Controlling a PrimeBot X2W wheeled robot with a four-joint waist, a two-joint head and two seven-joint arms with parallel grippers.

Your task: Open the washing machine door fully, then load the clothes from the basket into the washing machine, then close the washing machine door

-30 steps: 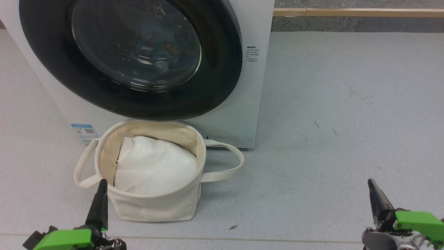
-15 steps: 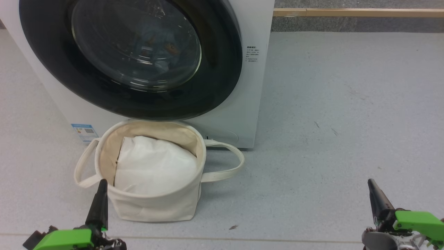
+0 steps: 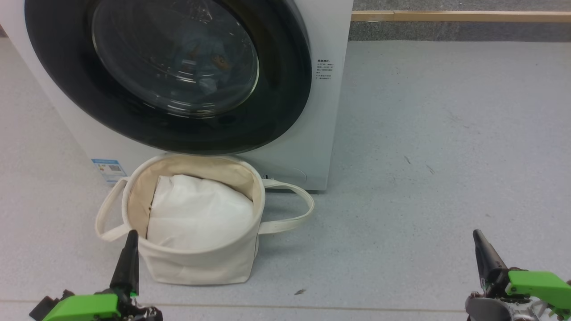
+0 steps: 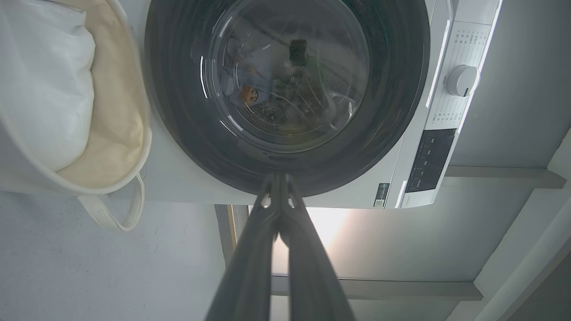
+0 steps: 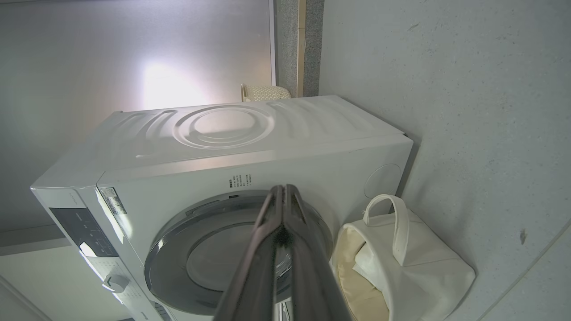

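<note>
The white washing machine (image 3: 325,111) stands ahead with its black-rimmed round door (image 3: 285,102) shut flat against the front. Through the glass I see light blue clothes (image 3: 209,67) with an orange print inside the drum; they also show in the left wrist view as clothes (image 4: 250,91). The cream basket (image 3: 196,263) sits on the floor right below the door, holding white padding (image 3: 196,218). My left gripper (image 3: 130,238) is shut and empty at the basket's near left rim. My right gripper (image 3: 478,238) is shut and empty, far to the right over bare floor.
Grey floor (image 3: 424,156) spreads to the right of the machine, up to a wooden strip (image 3: 459,16) at the wall. The basket's loop handles (image 3: 294,209) stick out on both sides. The control panel and knob (image 4: 461,80) show in the left wrist view.
</note>
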